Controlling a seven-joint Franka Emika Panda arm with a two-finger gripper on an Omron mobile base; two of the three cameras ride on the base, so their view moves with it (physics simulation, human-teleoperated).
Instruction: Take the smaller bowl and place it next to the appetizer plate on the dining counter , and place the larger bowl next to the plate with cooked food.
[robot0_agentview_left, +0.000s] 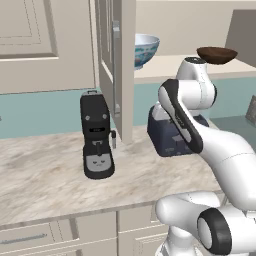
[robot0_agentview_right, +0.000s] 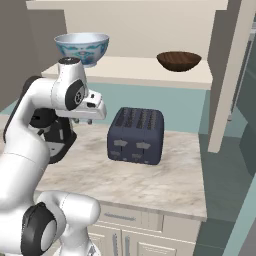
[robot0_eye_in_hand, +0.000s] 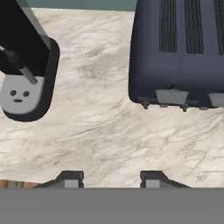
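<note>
Nearest, in the hand view: the gripper (robot0_eye_in_hand: 109, 178), two small dark fingertips (robot0_eye_in_hand: 70, 178) parted with a clear gap, pinching nothing, hanging above bare beige marble-look worktop (robot0_eye_in_hand: 96, 131). At eleven o'clock from the tips in that view, the rounded base of a black coffee machine (robot0_eye_in_hand: 26, 83) with its grey drip tray; at one o'clock, a dark navy four-slot toaster (robot0_eye_in_hand: 179, 57) with grey levers along its near edge. Neither touched by the fingertips.

From the left base view: white arm rising from five o'clock, bending over the worktop (robot0_agentview_left: 45, 175), elbow crossing in front of the toaster (robot0_agentview_left: 162, 135). Coffee machine (robot0_agentview_left: 96, 137) upright at nine o'clock of the toaster, well apart from it. An open cabinet door (robot0_agentview_left: 120, 65) standing edge-on between the two, farther back.

From the right base view: arm at eight o'clock, hand pointing down over the worktop (robot0_agentview_right: 165, 175), just at nine o'clock of the toaster (robot0_agentview_right: 136, 135); coffee machine (robot0_agentview_right: 55, 137) mostly hidden behind the arm.

Farthest, on the pale cabinet shelf (robot0_agentview_right: 140, 70) above the worktop: the larger bowl (robot0_agentview_right: 82, 47), deep, glossy white inside, light blue patterned outside, upright at the shelf's ten o'clock end; the smaller bowl (robot0_agentview_right: 179, 60), shallow dark brown wood, upright, well apart from it toward two o'clock. Same pair in the left base view: white-and-blue bowl (robot0_agentview_left: 146, 50) partly behind the door, brown bowl (robot0_agentview_left: 217, 54) just above the arm's upper joint. Both untouched.
</note>
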